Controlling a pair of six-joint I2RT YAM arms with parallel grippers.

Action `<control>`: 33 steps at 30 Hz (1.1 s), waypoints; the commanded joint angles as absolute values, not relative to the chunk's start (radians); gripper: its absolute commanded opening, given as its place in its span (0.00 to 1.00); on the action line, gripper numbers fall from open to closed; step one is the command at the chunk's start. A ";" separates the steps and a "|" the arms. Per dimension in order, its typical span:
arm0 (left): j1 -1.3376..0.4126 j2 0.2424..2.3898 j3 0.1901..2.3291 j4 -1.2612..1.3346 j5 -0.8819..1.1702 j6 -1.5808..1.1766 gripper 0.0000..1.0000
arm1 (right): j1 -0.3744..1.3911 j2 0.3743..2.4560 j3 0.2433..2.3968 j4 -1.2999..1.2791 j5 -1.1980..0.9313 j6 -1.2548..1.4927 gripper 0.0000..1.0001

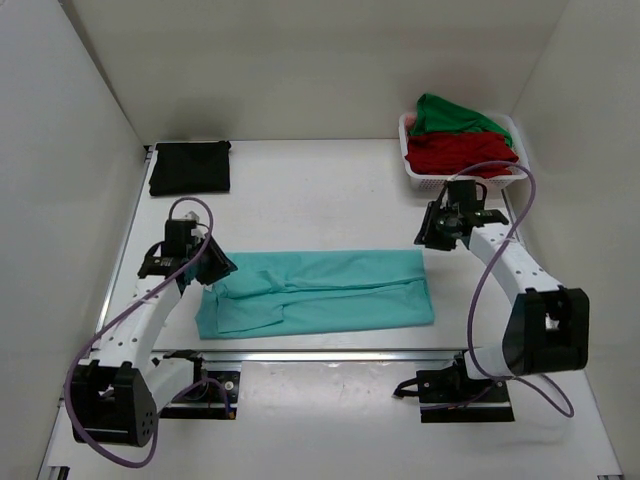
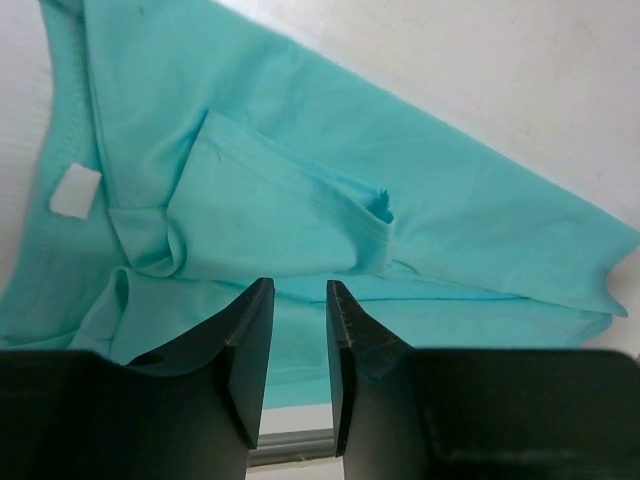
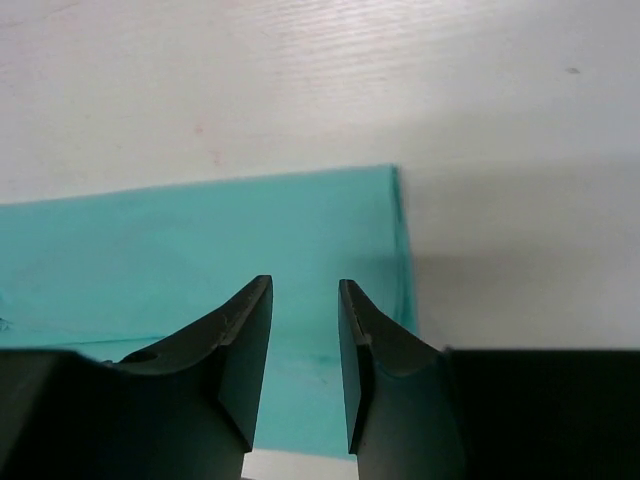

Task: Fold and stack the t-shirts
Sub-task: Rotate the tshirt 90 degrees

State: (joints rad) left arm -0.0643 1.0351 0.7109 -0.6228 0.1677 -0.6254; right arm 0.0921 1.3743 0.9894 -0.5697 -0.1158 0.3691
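The teal t-shirt (image 1: 330, 290) lies folded into a long strip across the middle of the table, sleeves bunched at its left end. It shows in the left wrist view (image 2: 300, 190) with its white neck label (image 2: 75, 192), and in the right wrist view (image 3: 200, 240). My left gripper (image 1: 222, 268) is open and empty above the shirt's left end (image 2: 300, 290). My right gripper (image 1: 428, 238) is open and empty just above the shirt's far right corner (image 3: 305, 285). A folded black t-shirt (image 1: 190, 166) lies at the far left. The red t-shirt (image 1: 455, 152) and green t-shirt (image 1: 450, 115) lie in the basket.
The white lattice basket (image 1: 420, 178) stands at the far right corner against the white wall. White walls close in the table on the left, back and right. A metal rail (image 1: 310, 355) runs along the near edge by the arm bases.
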 commanded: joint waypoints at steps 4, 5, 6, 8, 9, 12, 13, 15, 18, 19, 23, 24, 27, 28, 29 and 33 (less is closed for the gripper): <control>-0.156 1.175 0.647 -0.525 0.083 -0.733 0.35 | 0.141 1.569 1.034 -0.450 -0.256 0.319 0.30; -0.172 1.239 0.661 -0.523 0.059 -0.735 0.35 | 0.147 1.587 1.028 -0.445 -0.261 0.308 0.30; -0.190 1.321 0.692 -0.526 0.055 -0.732 0.35 | 0.152 1.624 1.031 -0.463 -0.261 0.308 0.30; -0.239 1.461 0.774 -0.538 0.023 -0.719 0.37 | 0.163 1.676 1.035 -0.488 -0.261 0.307 0.29; -0.244 1.571 0.848 -0.551 0.023 -0.710 0.37 | 0.170 1.702 1.038 -0.512 -0.243 0.305 0.29; -0.301 1.818 1.061 -0.578 0.028 -0.684 0.37 | 0.201 1.703 0.994 -0.580 -0.169 0.337 0.28; -0.310 1.860 1.160 -0.586 0.040 -0.670 0.38 | 0.207 1.678 0.986 -0.604 -0.138 0.363 0.27; -0.321 2.044 1.334 -0.627 0.078 -0.673 0.37 | 0.235 1.628 0.909 -0.618 -0.108 0.406 0.26; -0.316 2.320 1.751 -0.775 0.161 -0.617 0.34 | 0.294 1.528 0.807 -0.624 -0.107 0.543 0.25; -0.307 2.467 2.001 -0.834 0.169 -0.577 0.33 | 0.319 1.494 0.784 -0.612 -0.120 0.569 0.25; -0.261 2.868 2.751 -1.092 0.300 -0.623 0.23 | 0.421 1.395 0.669 -0.488 -0.198 0.779 0.24; -0.250 2.800 2.544 -0.942 0.377 -0.650 0.21 | 0.451 1.388 0.638 -0.467 -0.216 0.831 0.24; -0.267 2.694 2.350 -0.723 0.368 -0.683 0.18 | 0.558 1.425 0.618 -0.319 -0.241 0.891 0.24; -0.268 2.718 2.374 -0.718 0.367 -0.696 0.18 | 0.587 1.448 0.630 -0.287 -0.239 0.894 0.23; -0.271 2.744 2.460 -0.722 0.385 -0.721 0.19 | 0.621 1.489 0.643 -0.266 -0.244 0.893 0.23; -0.276 2.925 2.718 -0.710 0.449 -0.814 0.17 | 0.713 1.598 0.689 -0.201 -0.281 0.899 0.23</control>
State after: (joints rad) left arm -0.2634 2.8338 2.6461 -0.7132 0.4328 -0.7528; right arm 0.6594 1.5146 0.6971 -0.2760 -0.2947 0.8604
